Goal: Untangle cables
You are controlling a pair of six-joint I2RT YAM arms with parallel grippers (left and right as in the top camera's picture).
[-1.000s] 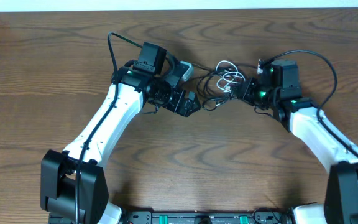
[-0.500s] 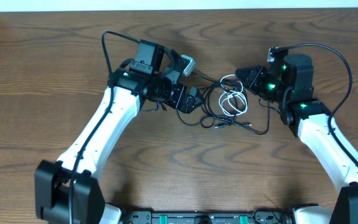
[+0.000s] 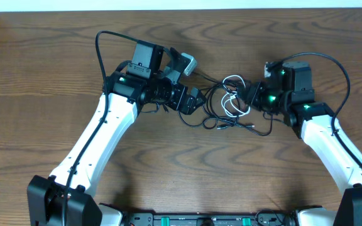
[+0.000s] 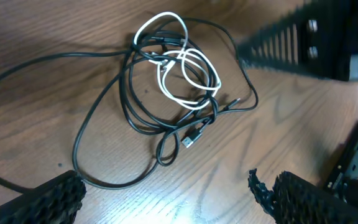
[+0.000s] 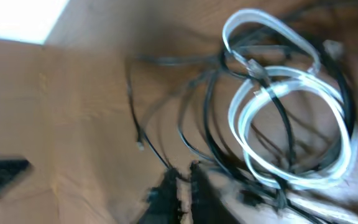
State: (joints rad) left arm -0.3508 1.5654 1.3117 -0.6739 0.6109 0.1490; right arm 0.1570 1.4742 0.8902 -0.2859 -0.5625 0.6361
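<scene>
The cables [image 3: 222, 119] lie in one tangle on the wooden table between my two arms. Thin black cords loop around a shorter white cable [image 3: 234, 103]. My left gripper [image 3: 193, 83] stands wide open just left of the tangle. In the left wrist view the white cable [image 4: 182, 65] and black loops [image 4: 135, 118] lie ahead of the left gripper [image 4: 166, 202], with bare wood between its fingers. My right gripper [image 3: 251, 94] sits at the tangle's right edge. In the blurred right wrist view, the right gripper [image 5: 184, 171] has its jaws a narrow slit apart beside black strands and the white cable [image 5: 291, 118].
The thick black wires of the arms arc over each wrist [image 3: 102, 47] [image 3: 338, 69]. The table's far edge [image 3: 181, 9] runs along the top, and dark fixtures [image 3: 206, 220] sit at the near edge.
The tangle has been drawn out to the right and lies looser. My right gripper swung right, then came back to the tangle, and its jaws parted slightly. The left gripper stayed open.
</scene>
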